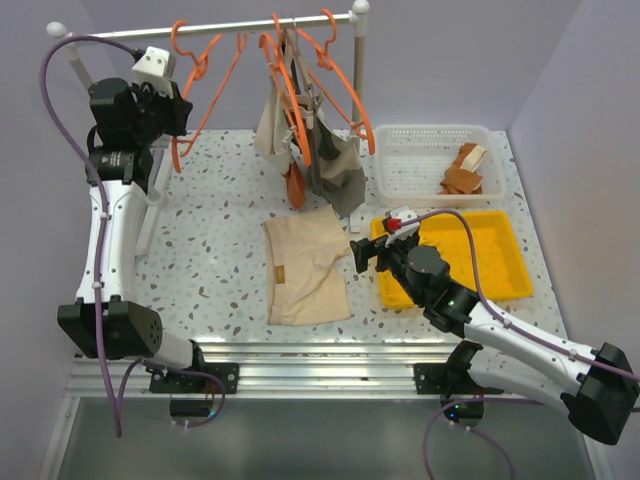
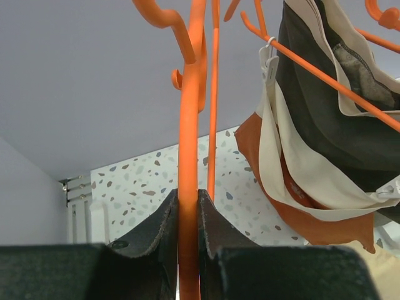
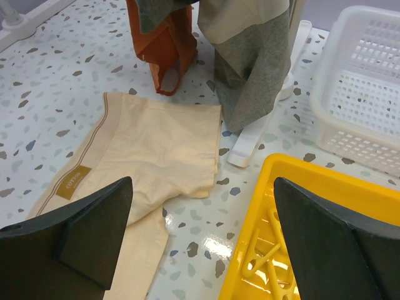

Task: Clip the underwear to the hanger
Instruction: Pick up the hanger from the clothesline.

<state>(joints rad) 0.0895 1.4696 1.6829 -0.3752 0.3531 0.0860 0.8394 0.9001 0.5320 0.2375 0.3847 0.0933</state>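
Observation:
The cream-beige underwear (image 1: 305, 265) lies flat on the speckled table, also seen in the right wrist view (image 3: 156, 150). An empty orange hanger (image 1: 200, 100) hangs at the left end of the rail. My left gripper (image 1: 180, 115) is raised to it and shut on its shoulder arm; in the left wrist view the orange hanger (image 2: 189, 125) runs straight up between the closed jaws of the left gripper (image 2: 189, 237). My right gripper (image 1: 365, 255) hovers low at the underwear's right edge. In its own view the right gripper (image 3: 203, 231) stands wide open, holding nothing.
Other orange hangers carry dark and pale garments (image 1: 320, 150) on the rail (image 1: 220, 27). A yellow tray (image 1: 500, 270) with yellow clips (image 3: 262, 262) sits right of the underwear. Behind it is a white basket (image 1: 430, 135) holding brown cloth.

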